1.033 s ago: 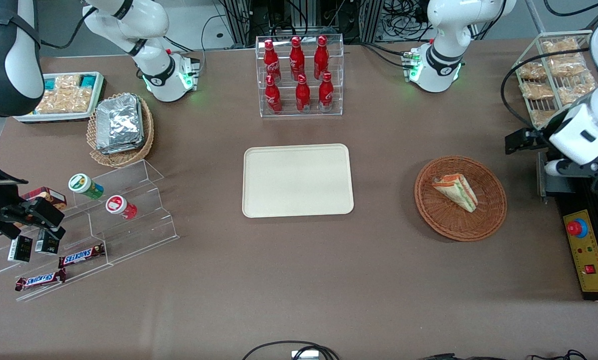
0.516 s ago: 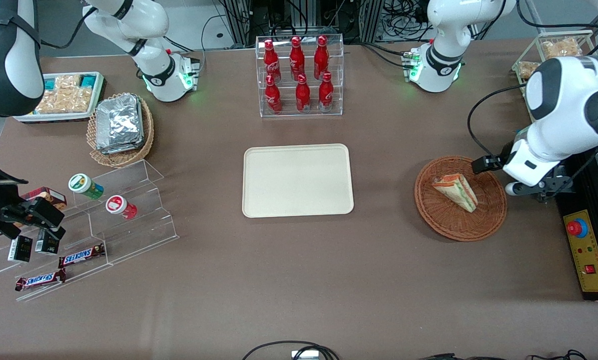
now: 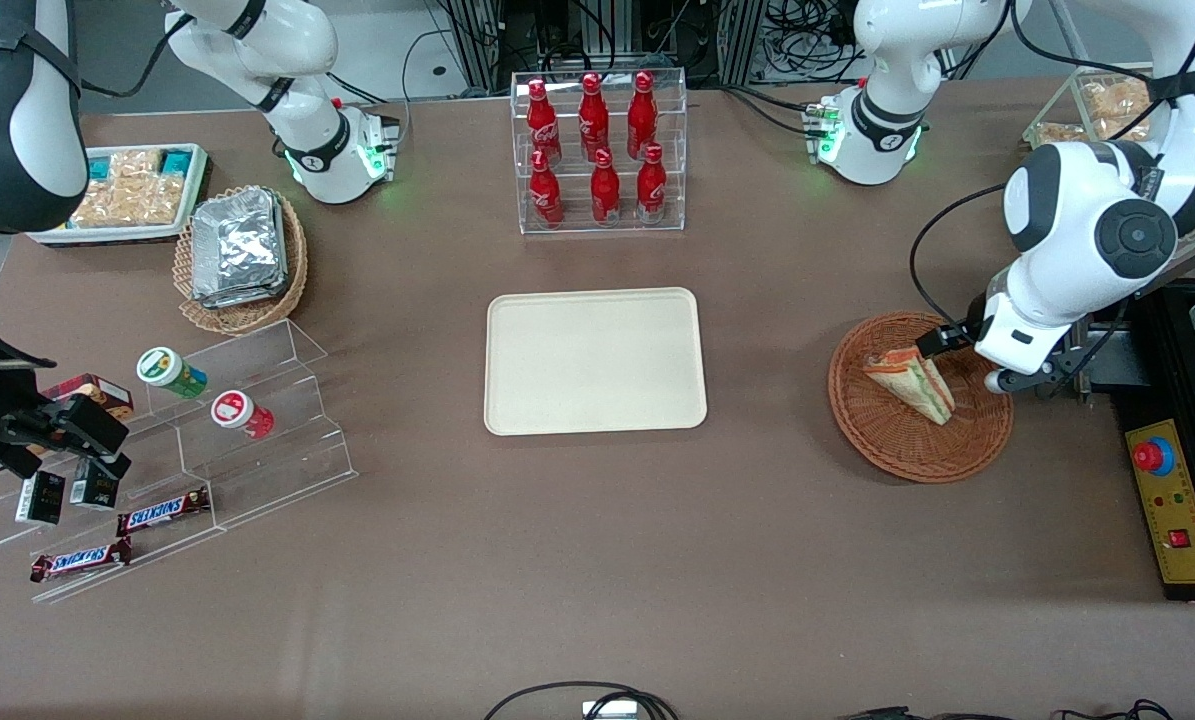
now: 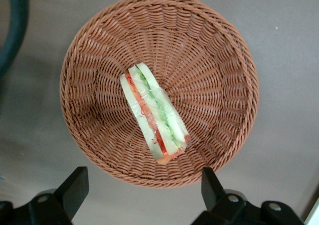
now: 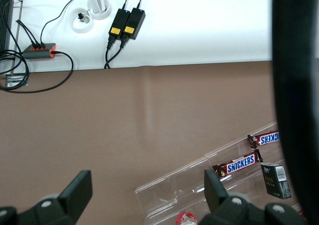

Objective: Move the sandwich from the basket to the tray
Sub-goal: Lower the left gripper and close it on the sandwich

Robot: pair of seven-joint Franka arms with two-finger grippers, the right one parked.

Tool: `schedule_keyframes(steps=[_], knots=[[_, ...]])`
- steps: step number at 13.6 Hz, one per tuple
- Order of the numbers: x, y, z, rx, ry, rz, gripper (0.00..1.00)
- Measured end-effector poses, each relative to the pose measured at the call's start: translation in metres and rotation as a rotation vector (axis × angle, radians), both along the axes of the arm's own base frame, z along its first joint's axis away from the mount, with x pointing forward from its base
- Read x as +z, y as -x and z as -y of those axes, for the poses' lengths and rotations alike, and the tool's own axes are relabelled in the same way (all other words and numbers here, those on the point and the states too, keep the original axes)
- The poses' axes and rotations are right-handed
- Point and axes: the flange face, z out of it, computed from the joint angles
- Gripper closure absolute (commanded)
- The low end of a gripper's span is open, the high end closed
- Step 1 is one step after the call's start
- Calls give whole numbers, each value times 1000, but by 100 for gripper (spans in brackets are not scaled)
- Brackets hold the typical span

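While the parked arm's end of the surface (image 3: 597, 560) carries snacks, the tray (image 3: 595, 361) lies bare at the middle, nearer the front camera than the rack of red bottles (image 3: 598, 150). Toward the working arm's end sits the basket (image 3: 920, 396) — the sandwich (image 3: 912, 382) lies inside it, on its side. Above the basket's rim hangs the gripper (image 4: 144, 187) — jaws spread wide apart, touching nothing, the sandwich lying below them.
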Motion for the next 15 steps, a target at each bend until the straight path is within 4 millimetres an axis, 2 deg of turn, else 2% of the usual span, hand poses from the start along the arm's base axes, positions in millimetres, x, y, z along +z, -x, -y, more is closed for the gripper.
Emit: schedule_keyframes(steps=[2, 7, 15], knots=[[-11, 0, 0, 66, -2, 29, 0], [-61, 9, 10, 182, 5, 59, 0], [-107, 22, 12, 214, 20, 69, 0]])
